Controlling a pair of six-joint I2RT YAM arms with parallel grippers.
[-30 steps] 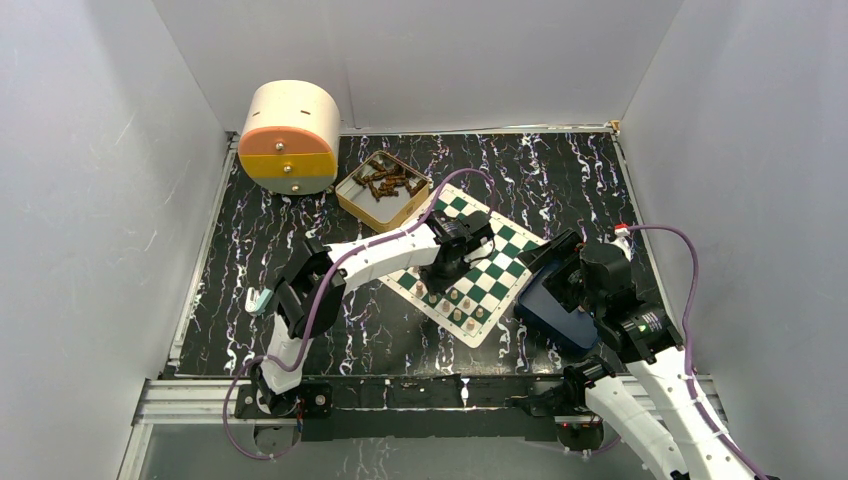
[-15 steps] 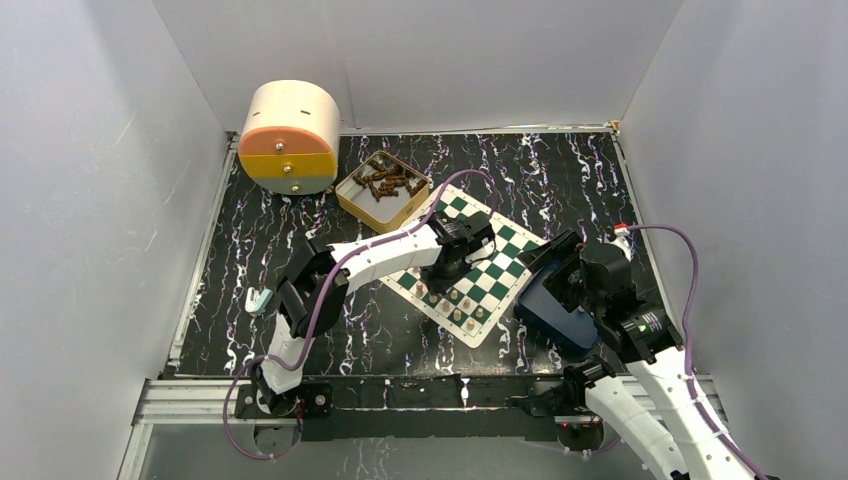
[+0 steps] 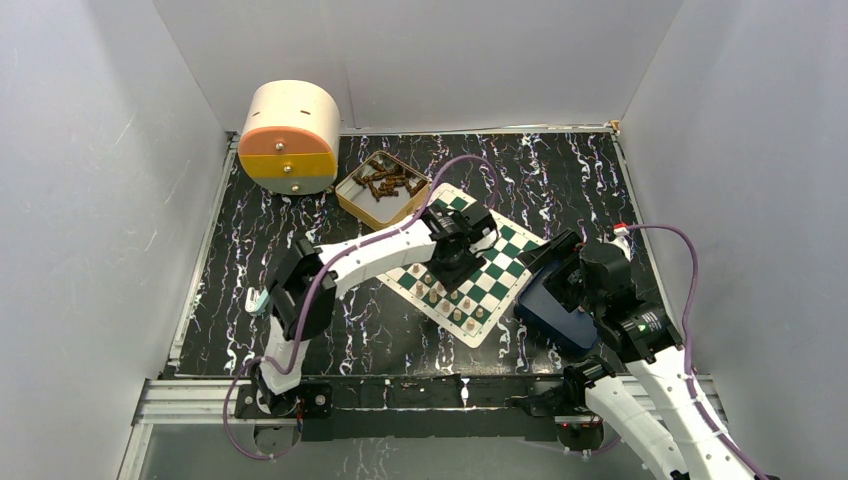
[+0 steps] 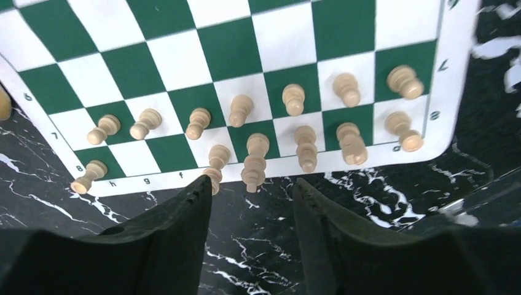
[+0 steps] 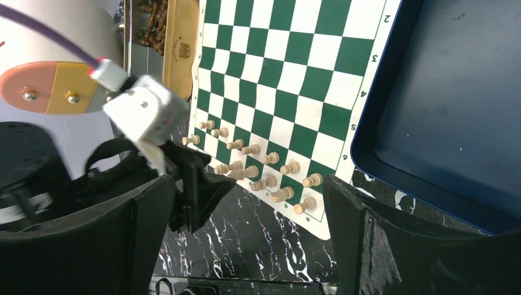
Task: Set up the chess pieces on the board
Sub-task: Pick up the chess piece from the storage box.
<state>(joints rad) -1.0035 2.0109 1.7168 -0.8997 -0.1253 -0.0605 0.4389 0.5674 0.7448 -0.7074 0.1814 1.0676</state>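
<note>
The green-and-white board lies slanted on the black marbled table. Light tan chess pieces stand in two rows along its near edge, also in the right wrist view. My left gripper hovers over those rows, open, with nothing between its fingers. A tall piece stands free just beyond its fingertips. My right gripper hangs open and empty above the board's right edge.
A dark blue tray sits against the board's right side, with a light tan chess piece inside. A tan box of dark pieces lies behind the board. A round cream container with an orange front stands at the back left.
My left gripper's jaws have opened from shut and the wrist has shifted slightly up and right over the board. The tall piece now stands free. The right arm has not moved.
</note>
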